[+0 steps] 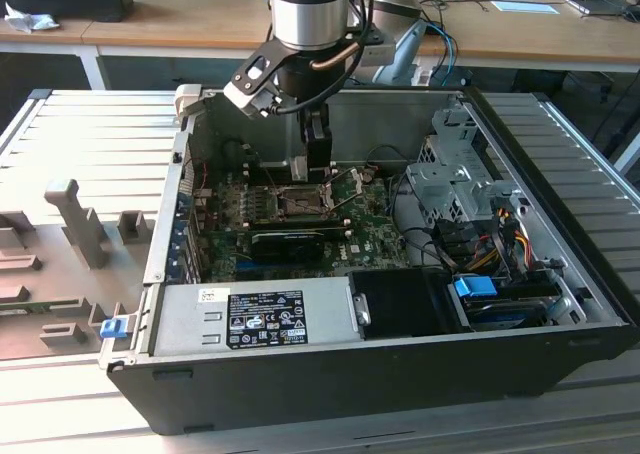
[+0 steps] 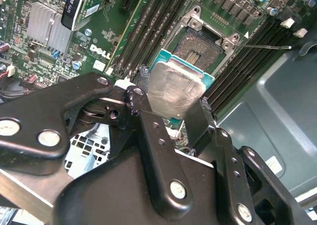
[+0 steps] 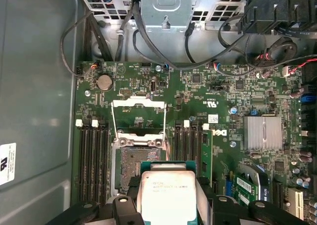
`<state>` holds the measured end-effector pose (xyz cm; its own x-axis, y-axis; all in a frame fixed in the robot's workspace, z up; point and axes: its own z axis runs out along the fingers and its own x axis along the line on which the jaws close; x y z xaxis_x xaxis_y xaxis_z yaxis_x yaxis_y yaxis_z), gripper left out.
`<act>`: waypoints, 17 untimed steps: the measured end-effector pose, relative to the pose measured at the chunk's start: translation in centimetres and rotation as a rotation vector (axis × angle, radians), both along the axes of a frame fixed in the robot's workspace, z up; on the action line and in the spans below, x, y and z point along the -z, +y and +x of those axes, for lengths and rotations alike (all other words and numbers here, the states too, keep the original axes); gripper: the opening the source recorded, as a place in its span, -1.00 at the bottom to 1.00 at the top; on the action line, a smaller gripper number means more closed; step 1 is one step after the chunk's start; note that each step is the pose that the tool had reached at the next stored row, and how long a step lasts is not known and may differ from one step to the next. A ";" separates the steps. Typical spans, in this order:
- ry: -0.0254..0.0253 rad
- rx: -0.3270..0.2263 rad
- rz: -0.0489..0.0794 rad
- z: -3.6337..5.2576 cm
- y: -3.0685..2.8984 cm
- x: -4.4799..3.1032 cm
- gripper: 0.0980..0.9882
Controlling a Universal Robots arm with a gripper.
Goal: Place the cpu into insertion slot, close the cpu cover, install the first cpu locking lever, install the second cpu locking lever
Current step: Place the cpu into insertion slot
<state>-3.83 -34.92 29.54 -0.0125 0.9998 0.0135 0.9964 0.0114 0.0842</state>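
Your arm (image 1: 308,9): silver metal tube, black ring bands, copper-coloured cable (image 1: 338,59) looped beside wrist. Your end effector (image 2: 171,100): matt black linked bars, round silver screws (image 2: 178,189).

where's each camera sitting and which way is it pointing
Exterior view: off the arm, higher than the case, looking down into it; shows arm and claw.
First wrist view: on the arm, looking straight down at the board; claw fingers show.
Second wrist view: on the arm, slanting across the board; claw links and fingers show.
Both wrist views share the cpu in the claw, close to the socket.
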 end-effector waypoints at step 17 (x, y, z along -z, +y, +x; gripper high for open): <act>0.0001 0.002 0.000 -0.17 0.23 0.80 -0.03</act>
<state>-4.00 -34.69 28.74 -0.0108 0.9999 0.0135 0.9964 0.0096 0.0841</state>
